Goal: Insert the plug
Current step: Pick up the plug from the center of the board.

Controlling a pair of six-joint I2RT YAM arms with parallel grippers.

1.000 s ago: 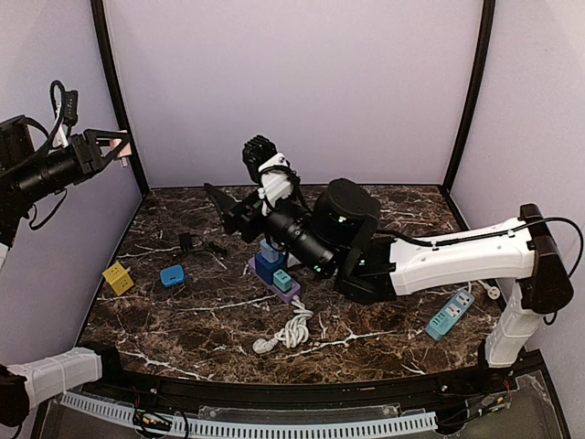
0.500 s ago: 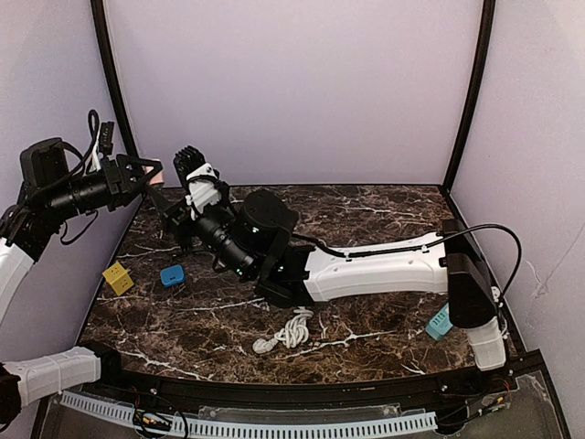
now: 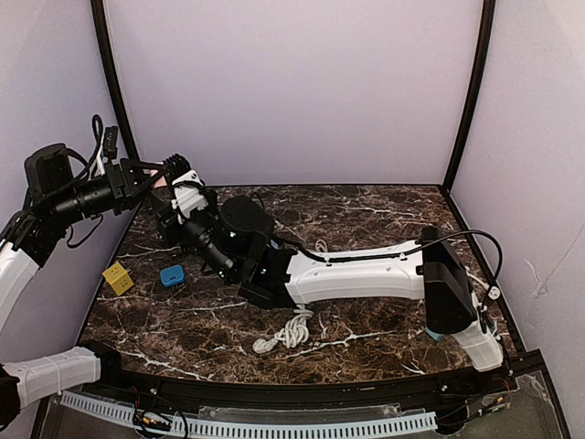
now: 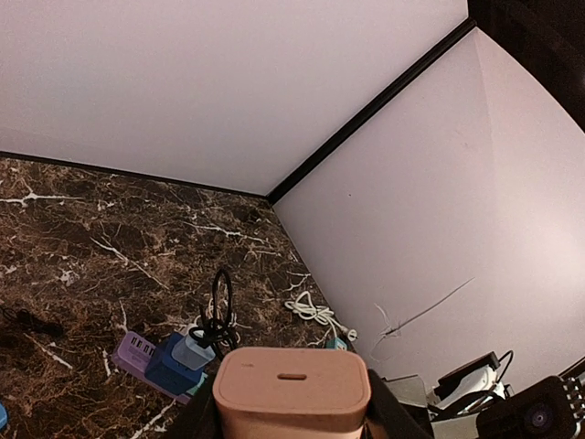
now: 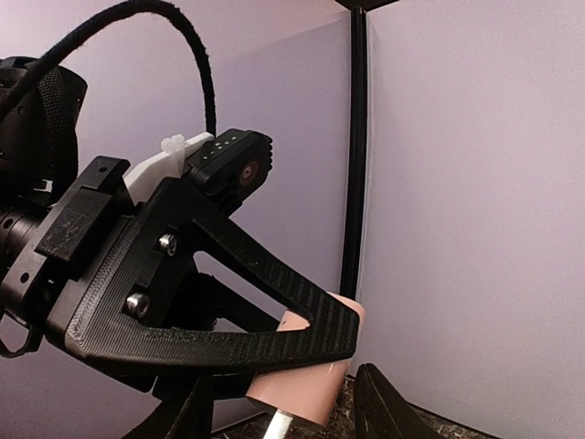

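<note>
My left gripper (image 3: pixel 151 181) is raised at the far left and shut on a pink plug (image 3: pixel 161 182). In the left wrist view the plug (image 4: pixel 292 389) fills the gap between the fingers. The right arm reaches across the table, with its gripper (image 3: pixel 164 203) right at the plug. In the right wrist view the plug (image 5: pixel 306 380) sits between my open right fingers (image 5: pixel 388 407), under a black left finger (image 5: pixel 228 334). I cannot tell if they touch it. The purple power strip (image 4: pixel 135 347) holds a blue adapter (image 4: pixel 169 368). It is hidden in the top view.
A white cable coil (image 3: pixel 288 331) lies at the front middle. A blue block (image 3: pixel 172 274) and a yellow cube (image 3: pixel 117 277) lie at the left. A teal strip (image 3: pixel 433 334) peeks from behind the right arm's base. A black cable loop (image 4: pixel 219 302) stands by the power strip.
The right arm has swung left across the table up to the left gripper, and now covers the power strip. The left gripper has come down and right with the pink plug.
</note>
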